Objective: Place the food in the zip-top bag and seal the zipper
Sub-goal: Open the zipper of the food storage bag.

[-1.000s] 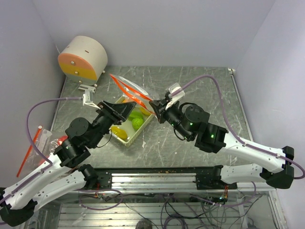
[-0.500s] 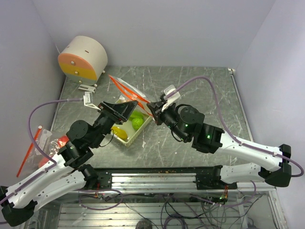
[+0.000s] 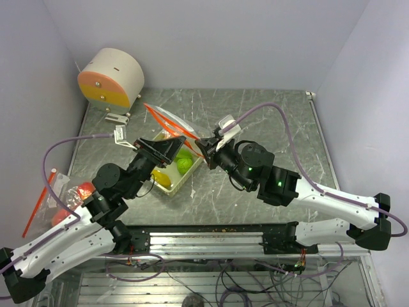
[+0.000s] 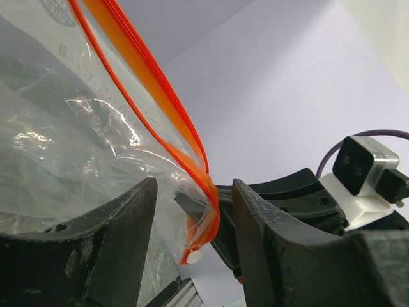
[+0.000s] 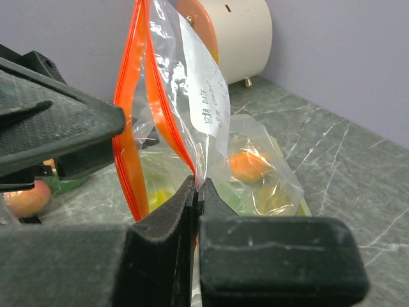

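Note:
The clear zip-top bag [image 3: 167,123] with an orange zipper hangs upright over the tray. My right gripper [image 3: 203,148] is shut on the zipper's end [image 5: 195,174], the plastic pinched between its pads. My left gripper [image 3: 171,151] is open around that same corner. The orange strip [image 4: 203,182] hangs between its fingers [image 4: 121,243] and touches neither. Green food [image 3: 184,164] and a yellow piece [image 3: 161,178] lie in the tray. An orange piece [image 5: 248,164] shows through the plastic; I cannot tell whether it is inside the bag.
The pale yellow-green tray [image 3: 175,189] sits at mid-table under the bag. A cream and orange cylinder [image 3: 110,78] stands at the back left. A peach-coloured piece [image 3: 84,190] and crumpled plastic lie at the table's left edge. Purple walls close in behind and on both sides.
My left gripper has opened wider but has barely moved. The right gripper, still pinching, has shifted slightly left with the bag.

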Controlling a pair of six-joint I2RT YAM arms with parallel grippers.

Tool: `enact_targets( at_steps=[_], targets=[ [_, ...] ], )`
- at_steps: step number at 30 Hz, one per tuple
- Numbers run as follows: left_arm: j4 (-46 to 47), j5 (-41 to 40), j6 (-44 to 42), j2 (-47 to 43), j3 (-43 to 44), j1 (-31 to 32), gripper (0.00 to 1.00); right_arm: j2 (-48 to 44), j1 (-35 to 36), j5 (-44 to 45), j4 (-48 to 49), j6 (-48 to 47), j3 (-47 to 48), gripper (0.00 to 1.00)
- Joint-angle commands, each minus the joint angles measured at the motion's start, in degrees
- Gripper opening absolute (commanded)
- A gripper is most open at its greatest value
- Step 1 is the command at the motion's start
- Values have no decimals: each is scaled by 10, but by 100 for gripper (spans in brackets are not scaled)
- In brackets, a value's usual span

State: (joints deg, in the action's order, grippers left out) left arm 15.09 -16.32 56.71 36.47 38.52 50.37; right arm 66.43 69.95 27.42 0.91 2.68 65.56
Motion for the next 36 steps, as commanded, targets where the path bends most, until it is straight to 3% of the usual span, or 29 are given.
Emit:
enact_targets(
  at_steps=[1, 5, 12, 17, 24, 27, 32, 36],
  targets=[
    [46, 1, -4, 12, -3, 1, 59, 0, 5, -14, 4, 0, 17, 0],
    [56, 0, -8, 13, -7, 0, 46, -1, 6, -22, 3, 2, 17, 0],
    [41, -16, -6, 0, -19, 0, 7, -12, 7, -6, 2, 9, 11, 0],
    [-33, -45, -20, -18, -9, 0, 7, -21, 6, 43, 1, 22, 3, 0],
    [-356, -120, -58, 3, 110, 1, 7, -29, 7, 250, 11, 33, -13, 0],
    [-462, -160, -62, 28, 155, 1, 7, -18, 7, 292, 10, 34, -9, 0],
    [-588, -228, -53, 59, 209, 0, 7, 30, 6, 432, -57, 76, 28, 0],
    [-629, -266, -53, 45, 218, 1, 7, 37, 6, 492, -81, 81, 32, 5]
  ],
)
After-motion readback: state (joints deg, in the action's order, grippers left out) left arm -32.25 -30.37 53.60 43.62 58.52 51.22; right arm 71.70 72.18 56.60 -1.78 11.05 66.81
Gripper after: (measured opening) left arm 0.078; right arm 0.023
